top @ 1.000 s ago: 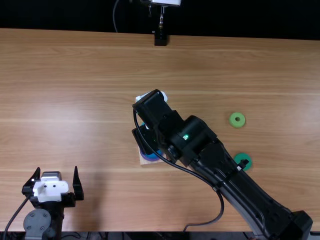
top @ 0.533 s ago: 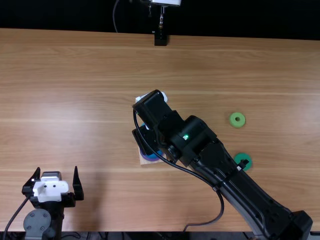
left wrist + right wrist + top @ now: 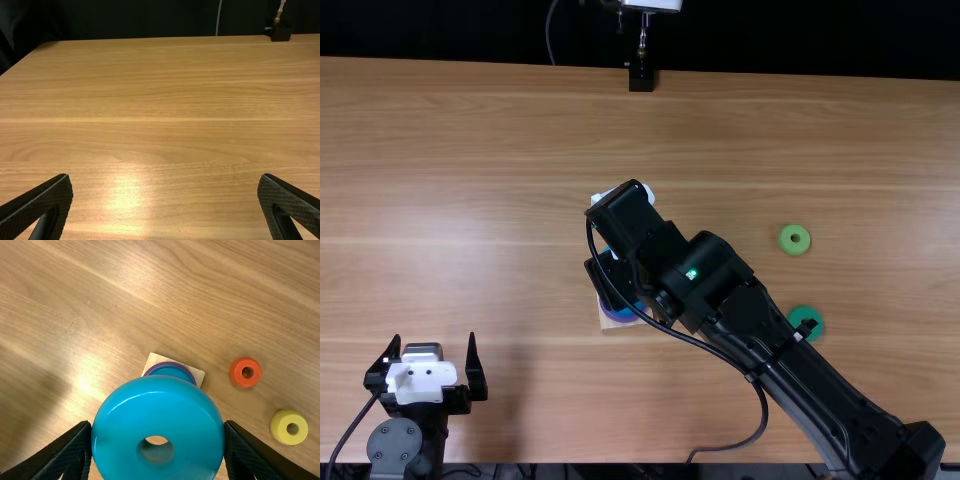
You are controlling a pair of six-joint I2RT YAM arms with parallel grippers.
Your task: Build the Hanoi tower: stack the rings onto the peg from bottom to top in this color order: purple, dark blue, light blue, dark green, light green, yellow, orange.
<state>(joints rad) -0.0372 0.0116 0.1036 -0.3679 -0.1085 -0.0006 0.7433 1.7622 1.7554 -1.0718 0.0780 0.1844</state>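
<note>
Glossy light blue, one thick ring is gripped by the right hand above a pale wooden base bearing one purple ring and one blue ring. Four lie loose: one orange ring, one yellow ring, one light green ring, one dark green ring, partly covered by the right arm. The left hand is spread, empty.

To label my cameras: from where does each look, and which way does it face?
Top view: above the near edge of the brown wooden table, facing steeply down and forward; both black arms show.
Left wrist view: on that wrist, facing across the table; the open left gripper shows.
Right wrist view: on that wrist, facing down past the round light blue ring in the right gripper.
Top and right wrist views share the pale wooden base.
</note>
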